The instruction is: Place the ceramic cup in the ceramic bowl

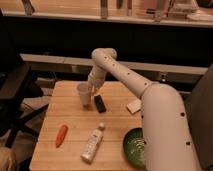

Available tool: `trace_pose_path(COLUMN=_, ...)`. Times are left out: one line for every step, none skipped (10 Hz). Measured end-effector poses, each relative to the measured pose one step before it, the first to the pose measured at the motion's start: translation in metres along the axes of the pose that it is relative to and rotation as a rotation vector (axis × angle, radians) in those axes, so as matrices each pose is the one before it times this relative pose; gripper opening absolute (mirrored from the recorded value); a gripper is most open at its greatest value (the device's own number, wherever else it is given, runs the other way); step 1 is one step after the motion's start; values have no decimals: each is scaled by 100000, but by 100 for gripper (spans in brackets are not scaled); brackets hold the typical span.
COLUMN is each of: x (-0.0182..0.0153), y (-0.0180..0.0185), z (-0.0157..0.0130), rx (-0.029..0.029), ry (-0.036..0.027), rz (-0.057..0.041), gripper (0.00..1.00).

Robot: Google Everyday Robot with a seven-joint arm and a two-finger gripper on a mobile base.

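Gripper (91,88) is down at the ceramic cup (83,95), on the cup's 2 o'clock side at rim height. Can't tell whether it has the cup pinched or is only alongside it, so I'm treating the grasp as unconfirmed.

The cup stands upright on the bench (115,125), roughly 11 o'clock from bench centre. The ceramic bowl (131,145) is at the 5 o'clock corner, well apart from the cup, empty, with its right side hidden behind the arm (125,75).

My read is that the step in hand is grasp and lift. Notes:
- The cup is tapered and wider at the rim. Take it across the rim or wall and squarely, because a skewed grip will likely tip it.
- The black block (100,104) sits just beside the cup at 4 o'clock, right on the line to the bowl. Lift straight up before any sideways travel.
- The white bottle (93,144) lies at 6 o'clock from the cup, near the bowl's 9 o'clock edge. Carry high enough to clear it.
- The flat white piece (134,106) is at 3 o'clock, and the route passes close to it.
- The carrot (61,135) at 7 o'clock is off the path, so ignore it.
- At the bowl, centre over the middle, lower until the base touches, then release. It's ceramic on ceramic, so no dropping.
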Motion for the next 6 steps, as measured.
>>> trace_pose_path(x=9, y=1330, z=-703, rx=688, ry=51, rz=1269, gripper=1)
trace_pose_path(x=141, y=971, z=-651, rx=779, ry=89, rz=715, gripper=1)
trace_pose_path(x=-138, y=461, z=-397, rx=364, ry=-152, rz=317, gripper=1)
trace_pose_path(x=-320, y=110, z=-134, rx=-146, ry=-38, rz=-237, gripper=1)
trace_pose_path(x=-351, y=278, z=-65, rx=37, ry=152, rz=552, gripper=1)
trace_pose_path(x=-19, y=777, z=-292, rx=168, ry=653, rz=935, gripper=1)
